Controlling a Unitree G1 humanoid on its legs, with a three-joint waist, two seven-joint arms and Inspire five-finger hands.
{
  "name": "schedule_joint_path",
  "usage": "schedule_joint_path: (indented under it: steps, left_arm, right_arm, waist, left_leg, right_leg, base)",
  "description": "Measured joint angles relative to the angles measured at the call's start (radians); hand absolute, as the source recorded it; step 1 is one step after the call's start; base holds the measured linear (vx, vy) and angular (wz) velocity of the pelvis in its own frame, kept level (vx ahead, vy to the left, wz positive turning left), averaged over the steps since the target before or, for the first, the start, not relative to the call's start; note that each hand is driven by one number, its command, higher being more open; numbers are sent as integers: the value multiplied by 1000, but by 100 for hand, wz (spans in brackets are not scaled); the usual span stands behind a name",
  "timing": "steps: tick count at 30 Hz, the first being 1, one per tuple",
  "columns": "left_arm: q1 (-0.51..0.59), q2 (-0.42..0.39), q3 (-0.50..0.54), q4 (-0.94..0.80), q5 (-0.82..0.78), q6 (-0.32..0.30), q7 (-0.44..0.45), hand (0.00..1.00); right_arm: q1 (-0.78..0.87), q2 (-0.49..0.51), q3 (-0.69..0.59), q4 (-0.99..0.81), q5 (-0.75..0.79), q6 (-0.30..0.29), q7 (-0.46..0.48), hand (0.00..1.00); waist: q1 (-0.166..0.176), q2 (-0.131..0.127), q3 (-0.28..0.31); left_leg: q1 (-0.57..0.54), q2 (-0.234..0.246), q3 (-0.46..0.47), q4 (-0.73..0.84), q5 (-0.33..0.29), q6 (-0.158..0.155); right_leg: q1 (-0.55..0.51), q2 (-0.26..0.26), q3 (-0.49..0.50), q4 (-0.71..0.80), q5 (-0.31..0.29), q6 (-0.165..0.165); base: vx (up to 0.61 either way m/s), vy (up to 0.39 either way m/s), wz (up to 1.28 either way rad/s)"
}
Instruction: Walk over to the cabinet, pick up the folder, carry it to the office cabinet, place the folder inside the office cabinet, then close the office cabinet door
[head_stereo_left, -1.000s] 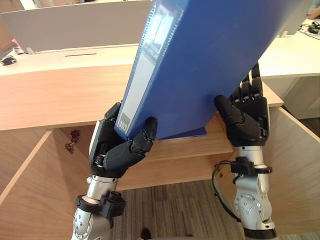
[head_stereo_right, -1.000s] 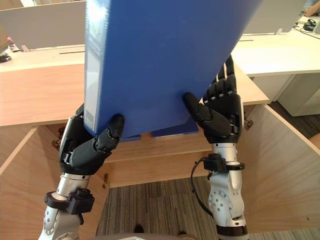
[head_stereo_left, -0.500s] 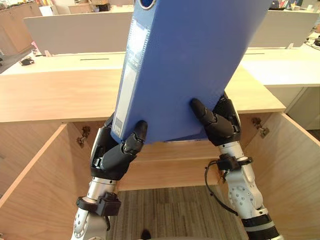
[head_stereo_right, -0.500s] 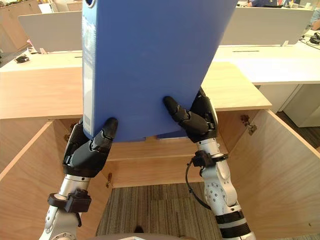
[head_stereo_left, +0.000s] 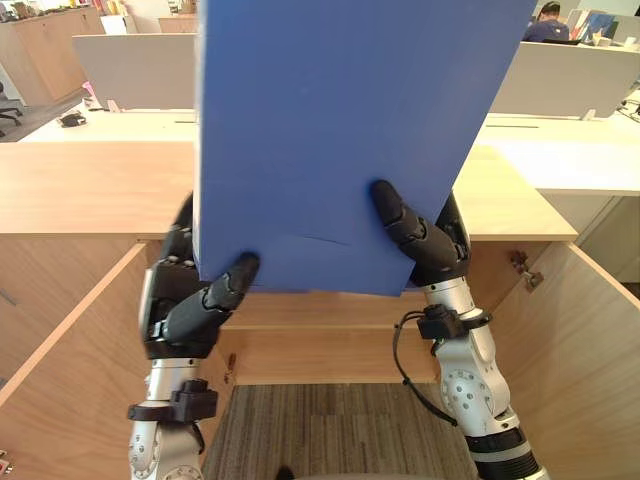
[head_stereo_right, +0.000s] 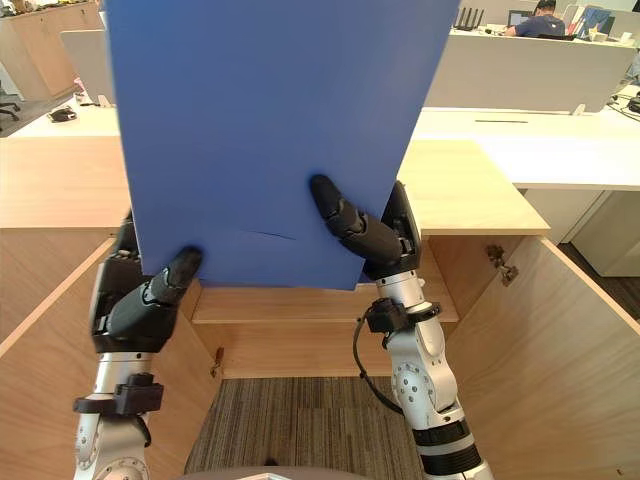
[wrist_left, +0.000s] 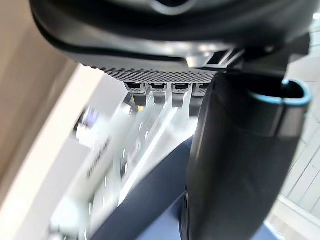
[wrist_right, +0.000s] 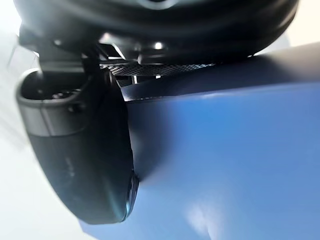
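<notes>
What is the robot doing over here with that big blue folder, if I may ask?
The robot holds the blue folder upright in front of itself, its right hand clamped on the lower edge, thumb on the near face, while its left hand opens and lets go. It faces a wooden office cabinet with both doors swung open and a shelf inside. The folder is not yet in the cabinet.

**Open-plan office in pale wood and white**

A pale wooden cabinet (head_stereo_left: 90, 185) stands in front with both doors swung open. It has a shelf (head_stereo_right: 290, 305) inside and metal hinges (head_stereo_right: 497, 263) on its right wall. Striped grey-brown carpet (head_stereo_left: 330, 440) covers the floor below. Behind it run long white desks (head_stereo_right: 520, 150) backed by pale grey partition screens (head_stereo_right: 520, 70). Tall wooden cupboards (head_stereo_left: 45, 50) line the far left, and a person (head_stereo_left: 545, 22) sits far off at the right. The light is bright and even.
</notes>
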Motion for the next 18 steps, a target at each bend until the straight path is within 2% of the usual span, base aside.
schedule_joint_path:
  steps: [4, 6, 8, 11, 14, 16, 18]
  left_arm:
    - [-16, -51, 212, 229, 89, -9, 193, 100]
    - [-10, -60, 271, 319, 128, -10, 237, 100]
    - [14, -61, 270, 378, 168, -2, 244, 100]
    - [21, -60, 226, 532, 253, 23, 239, 100]
    - [2, -54, 177, 764, 342, 59, 211, 100]
    - [-43, -45, 131, 955, 426, 93, 198, 100]
    - [-65, -40, 87, 1025, 478, 103, 194, 100]
  right_arm:
    - [0, 31, -82, -46, -52, -3, -43, 0]
    - [0, 49, -130, -71, -72, -21, -69, 0]
    - [0, 57, -160, -79, -102, -45, -98, 0]
    - [0, 54, -142, -79, -176, -48, -126, 0]
    - [1, 13, -45, -54, -252, -52, -131, 0]
    - [-1, -35, 58, 16, -328, -57, -132, 0]
    - [-8, -65, 125, 88, -401, -57, -131, 0]
  waist:
    - [-1, 2, 2]
    - [1, -1, 3]
    - [8, -2, 4]
    - [10, 3, 8]
    - [-2, -1, 21]
    - [-3, -6, 57]
    - [2, -10, 97]
  left_leg:
    - [-9, 2, -5, 0, 0, -1]
    - [-15, 3, -6, 0, -1, -3]
    - [-17, 2, -6, 0, -3, -5]
    - [-29, 5, -7, 0, -4, -8]
    - [-54, 11, -7, 0, -3, -10]
    - [-69, 15, -5, 1, -1, -13]
    - [-91, 17, -3, 6, 4, -15]
  right_leg:
    - [-4, 3, -4, -5, -1, 0]
    - [-8, 3, -5, -5, -2, -1]
    - [-9, 1, -9, -4, -2, -2]
    - [-21, 0, -14, -4, -2, -2]
    - [-52, 6, -11, 3, -1, -1]
    - [-75, 7, -8, 27, 0, -7]
    - [-102, 8, -7, 44, -1, -9]
  base:
    - [2, -4, 3]
    - [37, -10, 4]
    - [36, -4, 4]
    - [3, -4, -1]
    - [20, -20, -4]
    - [9, -7, -2]
    - [0, 0, 0]
